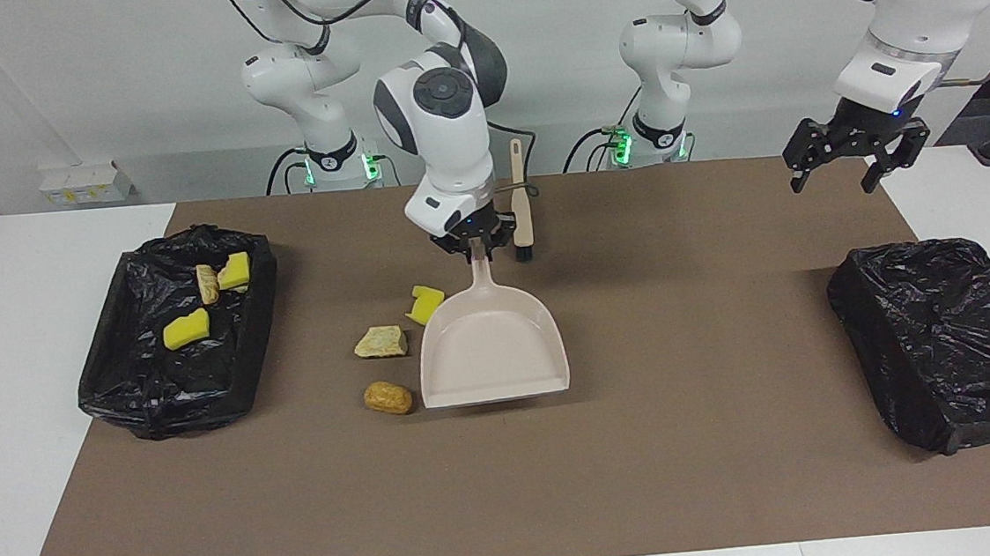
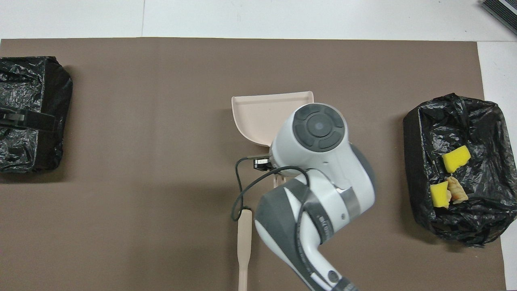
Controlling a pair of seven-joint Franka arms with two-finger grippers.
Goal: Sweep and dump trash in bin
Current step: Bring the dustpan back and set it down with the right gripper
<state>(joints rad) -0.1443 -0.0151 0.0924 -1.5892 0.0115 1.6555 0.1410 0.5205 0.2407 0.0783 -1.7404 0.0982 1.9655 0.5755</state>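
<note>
Facing view: the right gripper (image 1: 476,242) is clamping the top of the dustpan (image 1: 493,340) handle, the pan held above the brown mat (image 1: 693,439) with its wide mouth pointing away from the robots. Just beside the pan, toward the right arm's end of the table from the gripper, three bits of trash are lying loose: a yellow sponge chunk (image 1: 424,303) near the pan's edge, a tan bread lump (image 1: 381,342) close by, and a golden-brown roll (image 1: 388,398) near the pan's mouth corner. The brush (image 1: 521,201) is lying right next to the gripper. More trash is sitting in the black-lined bin (image 1: 177,334) well off toward the right arm's end. The left gripper (image 1: 856,154) is hanging with fingers spread, holding nothing, above the second bin (image 1: 950,339), waiting.

Overhead view: the right arm is covering the loose bits and most of the dustpan (image 2: 266,113); the brush (image 2: 244,250) handle is showing beside it. The filled bin (image 2: 456,169) is showing two sponges and a bread piece.

The bits look light and soft, the sponges springy, so they should slide or roll easily under a push; the stiff pan is best held at the handle, as now.
</note>
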